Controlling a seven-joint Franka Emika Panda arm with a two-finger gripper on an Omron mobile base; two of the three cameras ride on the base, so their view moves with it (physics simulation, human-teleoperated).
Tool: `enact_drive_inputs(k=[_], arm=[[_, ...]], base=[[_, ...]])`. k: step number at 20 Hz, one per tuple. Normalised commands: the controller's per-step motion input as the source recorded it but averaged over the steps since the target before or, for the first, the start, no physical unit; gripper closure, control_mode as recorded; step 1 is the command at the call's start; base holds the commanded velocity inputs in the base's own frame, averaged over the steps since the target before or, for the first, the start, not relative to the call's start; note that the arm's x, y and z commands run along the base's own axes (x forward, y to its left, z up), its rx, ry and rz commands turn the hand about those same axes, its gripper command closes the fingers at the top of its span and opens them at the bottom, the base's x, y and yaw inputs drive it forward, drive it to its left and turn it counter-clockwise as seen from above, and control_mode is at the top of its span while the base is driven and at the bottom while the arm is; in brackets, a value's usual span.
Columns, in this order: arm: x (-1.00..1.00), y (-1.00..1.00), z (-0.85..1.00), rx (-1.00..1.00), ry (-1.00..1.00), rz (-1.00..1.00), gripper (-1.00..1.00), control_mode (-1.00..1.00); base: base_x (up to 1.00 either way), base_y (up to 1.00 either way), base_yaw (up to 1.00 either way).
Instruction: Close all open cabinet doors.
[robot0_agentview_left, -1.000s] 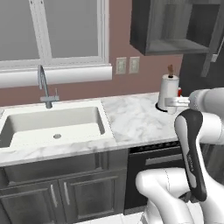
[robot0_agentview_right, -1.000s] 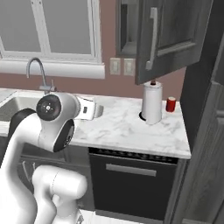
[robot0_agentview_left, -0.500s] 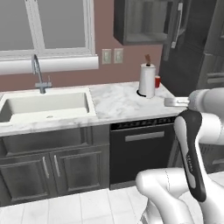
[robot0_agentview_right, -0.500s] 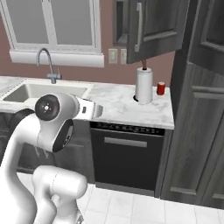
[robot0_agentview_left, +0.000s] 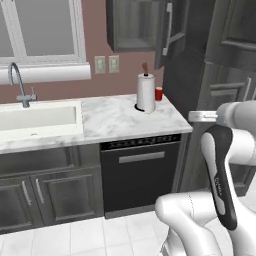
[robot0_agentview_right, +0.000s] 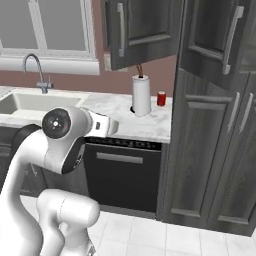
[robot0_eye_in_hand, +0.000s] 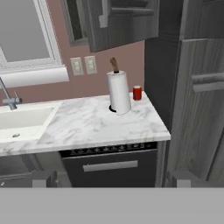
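Scanning left to right, right base view first:
window: far left, above the sink (robot0_agentview_right: 35, 102)
faucet (robot0_agentview_right: 37, 70): curved, behind the sink basin
lower cabinet doors (robot0_agentview_left: 50, 195): under the sink, flush with their frame
tabletop (robot0_agentview_right: 120, 107): white marble, runs from the sink to the tall cabinets
dishwasher (robot0_agentview_right: 125, 172): black front, under the tabletop right of the sink
paper towel roll (robot0_agentview_right: 141, 95): upright at the back of the tabletop
red cup (robot0_agentview_right: 161, 98): just right of the roll, near the wall
upper cabinet door (robot0_agentview_right: 142, 30): swung open above the roll, vertical silver bar handle on its left edge, shelf interior visible behind it in left base view
second upper door (robot0_agentview_right: 217, 35): open at an angle at upper right, handle near its right edge
tall cabinet doors (robot0_agentview_right: 220, 155): right of the dishwasher, shut
tool (robot0_eye_in_hand: 109, 177): two tips at the bottom of hand view, spread wide apart, nothing between them, facing the dishwasher well short of it
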Motion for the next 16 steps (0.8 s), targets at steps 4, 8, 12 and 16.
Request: enact_drive_inputs(k=[4, 8, 12, 16], arm=[[0.0, 0.0, 0.0, 0.0, 0.0, 0.0, -1.0, 1.0], [0.0, 0.0, 0.0, 0.0, 0.0, 0.0, -1.0, 1.0], [0.0, 0.0, 0.0, 0.0, 0.0, 0.0, -1.0, 1.0], [0.0, 0.0, 0.0, 0.0, 0.0, 0.0, -1.0, 1.0]], base=[[0.18, -0.29, 0.05], [0.33, -0.38, 0.08], [0.46, -0.41, 0.08], [0.47, -0.42, 0.07]])
